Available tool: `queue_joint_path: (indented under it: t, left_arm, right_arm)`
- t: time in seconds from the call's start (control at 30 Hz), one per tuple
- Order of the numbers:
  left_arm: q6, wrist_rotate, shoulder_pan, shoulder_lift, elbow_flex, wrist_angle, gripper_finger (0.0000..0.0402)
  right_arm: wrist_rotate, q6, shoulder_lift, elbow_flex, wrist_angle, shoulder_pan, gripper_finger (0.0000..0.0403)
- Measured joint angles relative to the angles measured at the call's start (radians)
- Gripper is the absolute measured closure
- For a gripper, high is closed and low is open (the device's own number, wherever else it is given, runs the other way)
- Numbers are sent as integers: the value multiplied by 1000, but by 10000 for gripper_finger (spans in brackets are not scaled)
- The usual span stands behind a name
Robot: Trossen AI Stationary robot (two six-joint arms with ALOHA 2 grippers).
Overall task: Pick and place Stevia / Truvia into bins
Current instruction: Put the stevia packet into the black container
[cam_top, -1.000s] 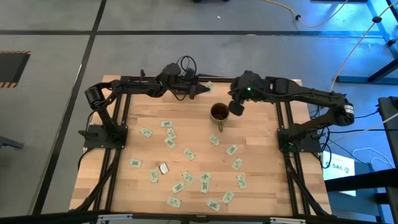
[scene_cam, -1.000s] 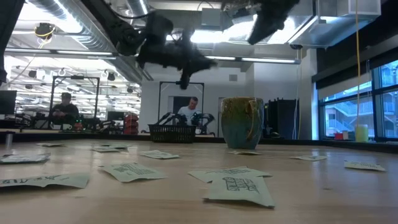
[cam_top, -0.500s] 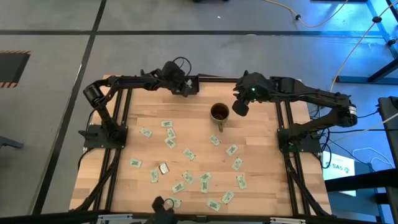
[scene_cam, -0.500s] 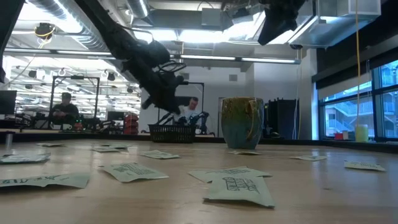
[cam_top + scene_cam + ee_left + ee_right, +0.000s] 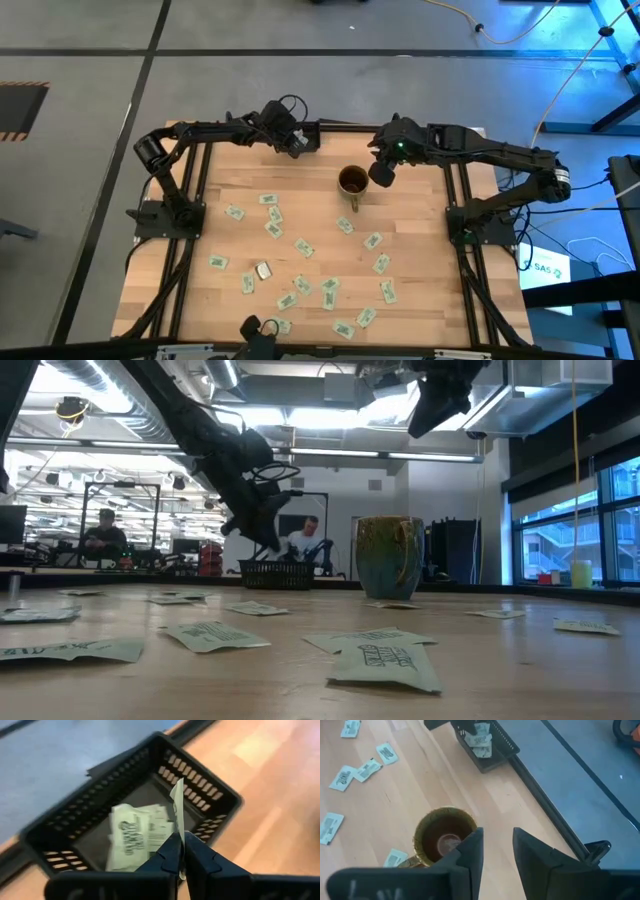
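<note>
My left gripper (image 5: 180, 851) hangs over the black tray (image 5: 220, 795) at the table's far edge, shut on one Stevia sachet (image 5: 178, 805). Inside the tray lie crumpled sachets (image 5: 134, 834). In the low view the left gripper (image 5: 262, 538) points down just above the tray (image 5: 277, 574). My right gripper (image 5: 496, 855) stands open and high over the brown-gold mug (image 5: 442, 840), with nothing between its fingers. The mug (image 5: 352, 182) stands upright near the table's far middle. Several sachets (image 5: 303, 247) lie flat across the table. My left gripper pinches the sachet's lower end (image 5: 179, 829) between its two fingers. The fingers slant down from the table's left side. The sachet stands edge-on, its free end sticking out past the fingertips, clear of the tray and above the sachets in it.
Loose sachets (image 5: 380, 660) lie close to the near edge in the low view. Black frame rails (image 5: 185, 200) run along both sides of the table. People sit in the room beyond the far edge (image 5: 105, 530). Bare wood lies between the mug and the tray.
My left gripper has swung from beside the mug toward the table's left and gone down, tipping from level to nose-down over the tray, with the sachet still between its fingers.
</note>
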Motion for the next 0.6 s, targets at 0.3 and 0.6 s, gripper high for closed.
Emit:
queue_joint_path:
  t: [0.3, 0.6]
  left_arm:
    - [-2, -5, 0, 0, 0, -10, 391]
    - [-4, -49, 0, 0, 0, -12, 386]
  right_arm:
    - [0, -2, 3, 0, -1, 0, 295]
    - [0, 0, 3, 0, -1, 0, 295]
